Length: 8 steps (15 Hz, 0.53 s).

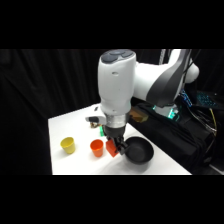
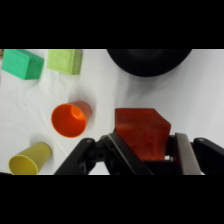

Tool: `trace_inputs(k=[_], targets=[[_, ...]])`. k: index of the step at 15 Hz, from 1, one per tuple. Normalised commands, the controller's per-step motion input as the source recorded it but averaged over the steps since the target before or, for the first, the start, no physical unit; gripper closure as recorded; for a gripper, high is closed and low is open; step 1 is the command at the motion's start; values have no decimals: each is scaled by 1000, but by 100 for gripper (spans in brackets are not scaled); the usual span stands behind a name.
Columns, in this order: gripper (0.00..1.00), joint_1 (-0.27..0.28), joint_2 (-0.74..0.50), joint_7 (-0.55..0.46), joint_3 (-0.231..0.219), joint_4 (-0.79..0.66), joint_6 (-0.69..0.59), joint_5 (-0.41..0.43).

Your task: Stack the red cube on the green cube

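The red cube (image 2: 140, 127) sits between my gripper's (image 2: 146, 146) two fingers, which are shut on its sides. In the side view the gripper (image 1: 113, 146) hangs high over the table's front with the red cube (image 1: 115, 151) at its tips, between the orange-red cup and the black bowl. The deep green cube (image 2: 21, 64) lies at the upper left of the wrist view, well away from the gripper and apart from the paler yellow-green cube (image 2: 65, 61) beside it. Only a sliver of green (image 1: 102, 131) shows behind the gripper in the side view.
An orange-red cup (image 2: 70, 119) (image 1: 96, 147) stands close to the left of the red cube. A yellow cup (image 2: 30, 158) (image 1: 68, 145) is further left. A black bowl (image 2: 147, 60) (image 1: 138, 151) sits just right of the gripper. The table's front edge (image 1: 115, 172) is near.
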Motion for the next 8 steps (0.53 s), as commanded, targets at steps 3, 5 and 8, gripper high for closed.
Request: trace_inputs(k=[3, 5, 8], targets=[[74, -240, -352, -69, -19, -296, 25, -57], [74, -249, -312, -124, -38, -267, 45, -1], [74, -235, -268, -150, -48, -247, 74, 54]])
